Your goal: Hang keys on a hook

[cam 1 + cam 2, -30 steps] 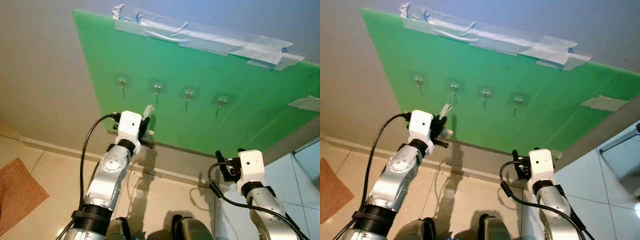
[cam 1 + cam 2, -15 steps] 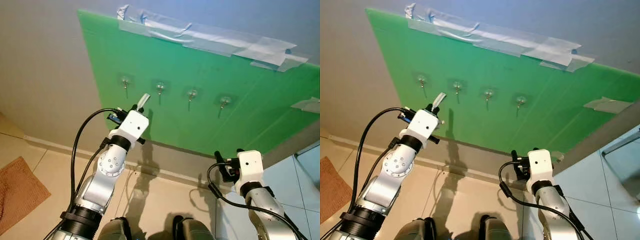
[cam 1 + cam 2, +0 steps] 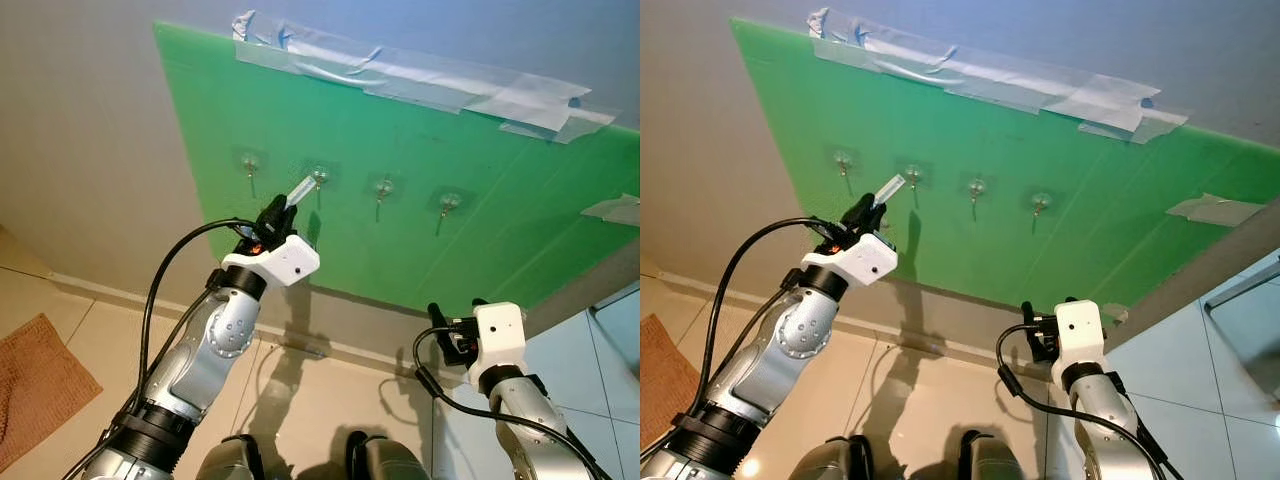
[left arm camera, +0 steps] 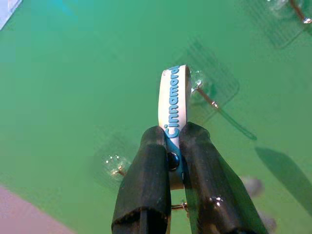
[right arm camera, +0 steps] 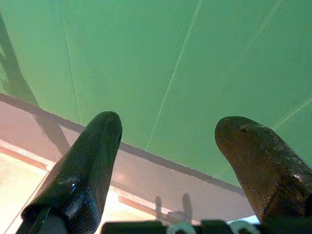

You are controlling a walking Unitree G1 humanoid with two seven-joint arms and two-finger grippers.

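The left end effector point(image 4: 170, 146) is clamped on the key strap point(image 4: 173, 100), just beside a hook point(image 4: 202, 92) on the green board point(image 3: 420, 200). The right end effector point(image 5: 168, 141) hangs low, fingers apart.

The keys themselves are hidden — just the white strap point(image 4: 171, 102) protrudes past the jaws.

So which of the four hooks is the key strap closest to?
The second hook from the left. The white strap pinched in the left gripper has its tip right beside it; the other three hooks sit farther along the green board.

home interior, tiled floor point(image 3: 80, 330), woven mat point(image 3: 35, 385)
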